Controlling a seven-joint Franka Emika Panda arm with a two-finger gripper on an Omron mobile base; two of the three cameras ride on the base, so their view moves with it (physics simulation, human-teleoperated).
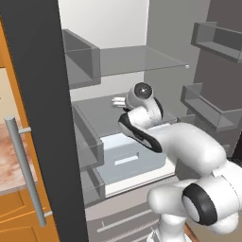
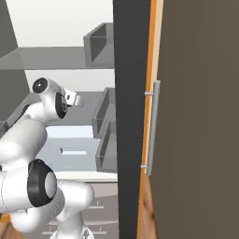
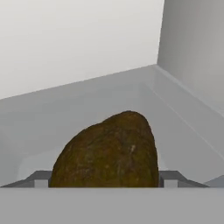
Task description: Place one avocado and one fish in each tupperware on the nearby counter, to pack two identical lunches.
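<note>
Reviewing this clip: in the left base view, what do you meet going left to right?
Counter → metal door handle → dark fridge door edge → fridge shelf bins → robot arm → door racks.

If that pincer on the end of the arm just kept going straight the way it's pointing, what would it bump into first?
Most likely the dark brown avocado, which sits right in front of the pincer on the grey fridge shelf, between its open fingertips. Whether they already touch it, I cannot tell. Beyond it is the fridge's pale back wall.
</note>
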